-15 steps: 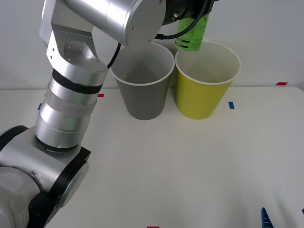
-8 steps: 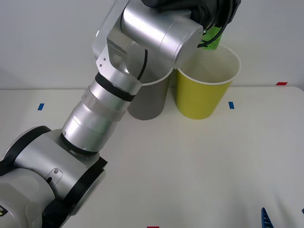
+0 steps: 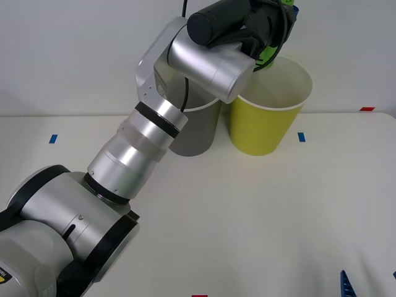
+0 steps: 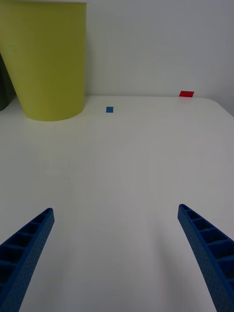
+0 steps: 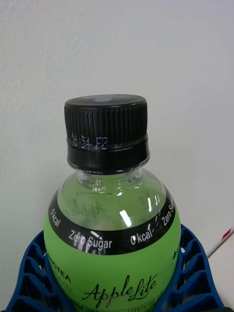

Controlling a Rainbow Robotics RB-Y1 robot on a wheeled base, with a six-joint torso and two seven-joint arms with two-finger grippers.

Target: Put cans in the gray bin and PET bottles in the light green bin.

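Observation:
My left gripper [image 3: 272,34] is raised above the back rim of the light green bin [image 3: 266,127], shut on the PET bottle [image 3: 267,57], of which a little green shows past the wrist. In the left wrist view the PET bottle [image 5: 111,229] has a black cap and a bright green label, and blue fingers [image 5: 192,273] press it on both sides. The gray bin [image 3: 197,133] stands just left of the lime one, largely hidden behind my left arm. My right gripper [image 4: 117,253] rests low at the table's near right, open with nothing between its fingers.
The light green bin [image 4: 48,63] stands ahead of the right wrist, with a sliver of the gray bin [image 4: 3,90] beside it. Blue tape marks [image 3: 301,137] and red ones [image 3: 367,109] lie on the white table. A white wall rises right behind the bins.
The left arm has swung rightward and down, carrying the bottle from above the gap between the bins to above the light green bin's opening. The right arm has stayed still.

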